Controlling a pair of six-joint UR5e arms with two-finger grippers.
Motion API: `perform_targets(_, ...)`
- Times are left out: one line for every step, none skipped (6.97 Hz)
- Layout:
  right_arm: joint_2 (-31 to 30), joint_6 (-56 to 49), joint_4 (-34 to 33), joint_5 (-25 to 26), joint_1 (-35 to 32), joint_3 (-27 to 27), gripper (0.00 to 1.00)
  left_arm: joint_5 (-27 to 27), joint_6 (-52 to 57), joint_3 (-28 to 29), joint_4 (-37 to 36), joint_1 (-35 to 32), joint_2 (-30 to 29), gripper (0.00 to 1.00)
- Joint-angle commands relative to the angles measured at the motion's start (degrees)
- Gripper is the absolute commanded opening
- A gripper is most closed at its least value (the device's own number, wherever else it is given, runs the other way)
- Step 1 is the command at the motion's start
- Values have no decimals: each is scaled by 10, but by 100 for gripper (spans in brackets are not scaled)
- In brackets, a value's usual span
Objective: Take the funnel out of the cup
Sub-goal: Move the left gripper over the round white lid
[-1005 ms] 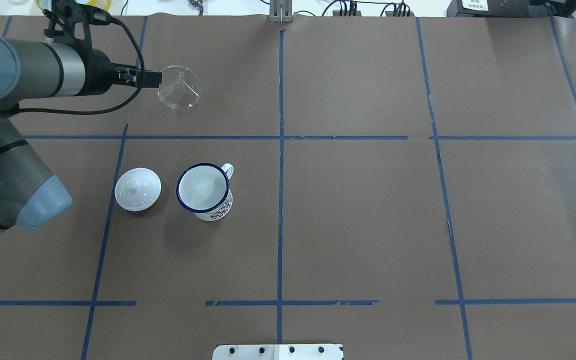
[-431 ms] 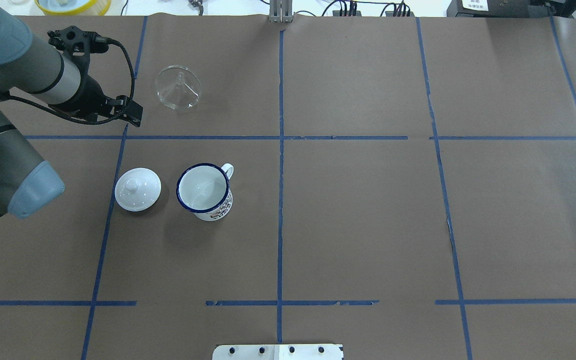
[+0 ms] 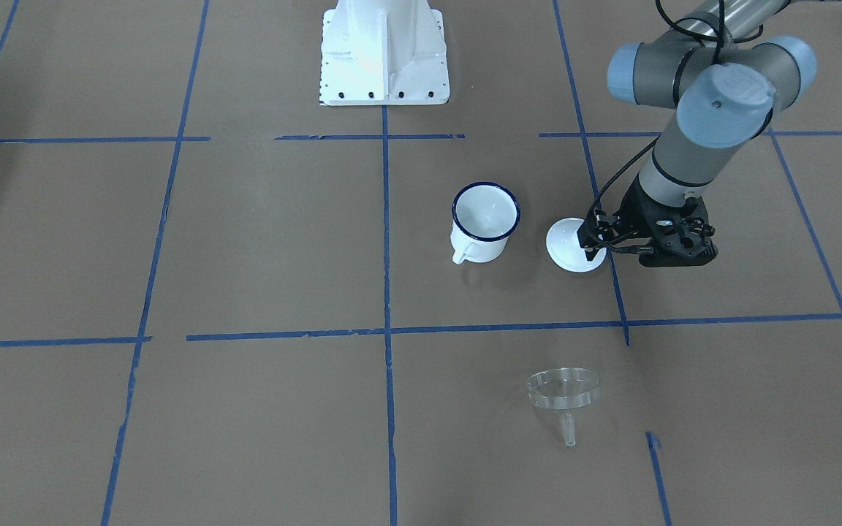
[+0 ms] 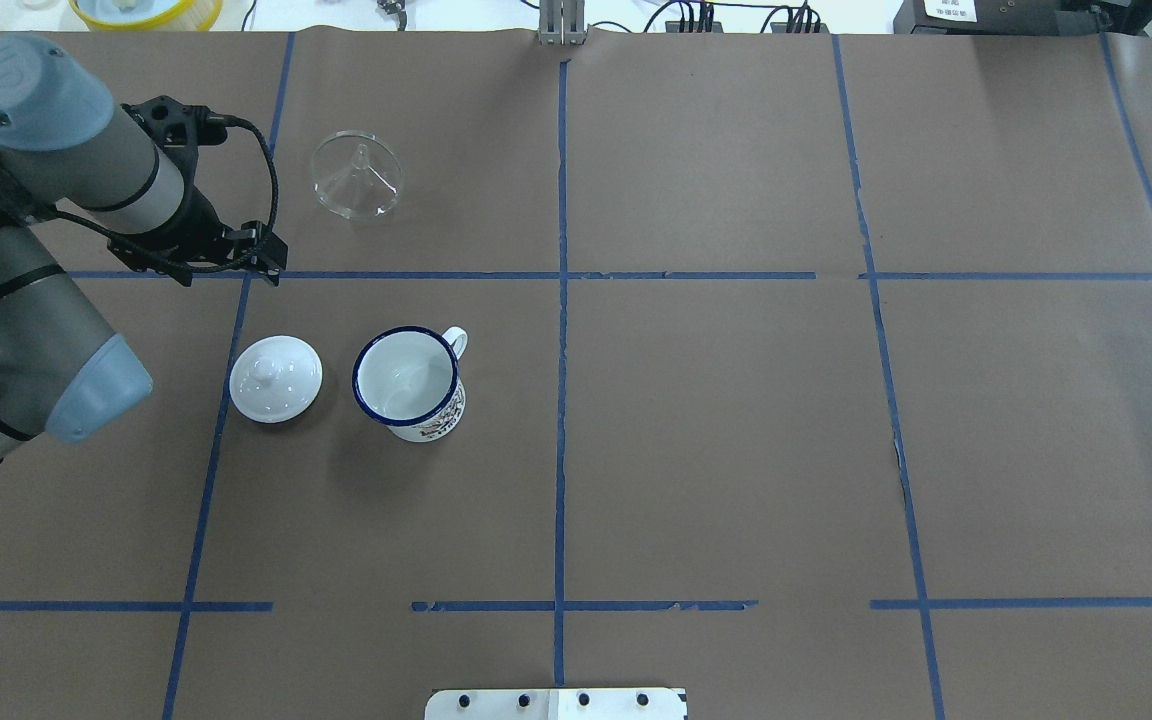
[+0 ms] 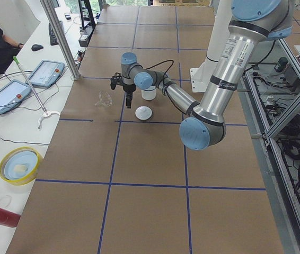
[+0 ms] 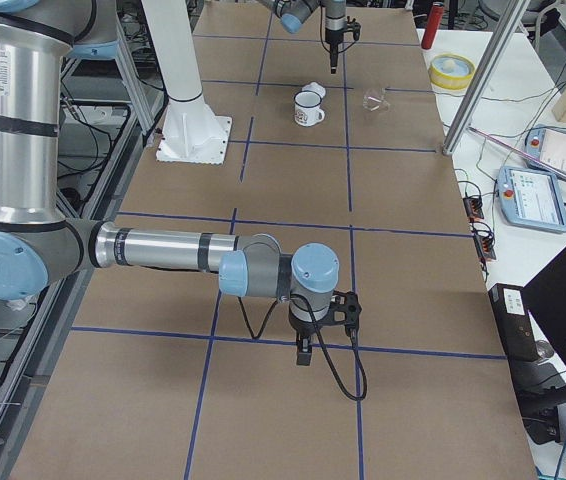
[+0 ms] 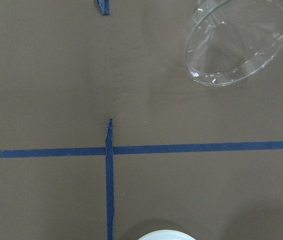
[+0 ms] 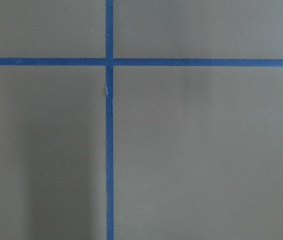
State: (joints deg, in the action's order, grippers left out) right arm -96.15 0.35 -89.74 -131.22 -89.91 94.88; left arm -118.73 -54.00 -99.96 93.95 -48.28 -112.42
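The clear funnel [image 4: 356,175] lies on its side on the brown table, apart from the cup; it also shows in the front view [image 3: 563,391] and the left wrist view [image 7: 236,42]. The cup [image 4: 408,380], a white mug with a dark blue rim, stands upright and empty [image 3: 484,219]. My left gripper [image 4: 271,262] hangs above the table between the funnel and the white lid, holds nothing, and its jaws are wide open [image 3: 590,245]. My right gripper [image 6: 304,352] shows only in the right side view, far from both; I cannot tell its state.
A white round knobbed lid [image 4: 275,378] lies just left of the cup, under my left gripper in the front view [image 3: 571,252]. Blue tape lines [image 4: 561,275] cross the table. The robot's white base [image 3: 383,55] stands at the near edge.
My left gripper has moved away from the funnel's rim and drawn back towards the robot and down the overhead view. The funnel stays where it lay. The cup and lid have not moved.
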Motion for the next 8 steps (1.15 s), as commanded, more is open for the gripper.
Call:
perform_targets(0, 0, 0, 0, 0, 0, 100, -1, -43, 6, 26, 29, 4, 100)
perform_targets(0, 0, 0, 0, 0, 0, 100, 2, -70, 6, 43, 47, 18, 100)
perform_targets(0, 0, 0, 0, 0, 0, 100, 3, -76, 7, 69, 51, 33, 100)
perform_targets(0, 0, 0, 0, 0, 0, 100, 3, -78, 13, 99, 53, 47, 100)
perform_targets(0, 0, 0, 0, 0, 0, 100, 3, -89, 14, 100, 54, 47, 100)
perform_targets(0, 0, 0, 0, 0, 0, 100, 5, -103, 14, 101, 63, 47, 99)
perform_targets(0, 0, 0, 0, 0, 0, 100, 12, -108, 13, 101, 69, 47, 88)
perform_targets(0, 0, 0, 0, 0, 0, 100, 17, -109, 12, 100, 70, 46, 77)
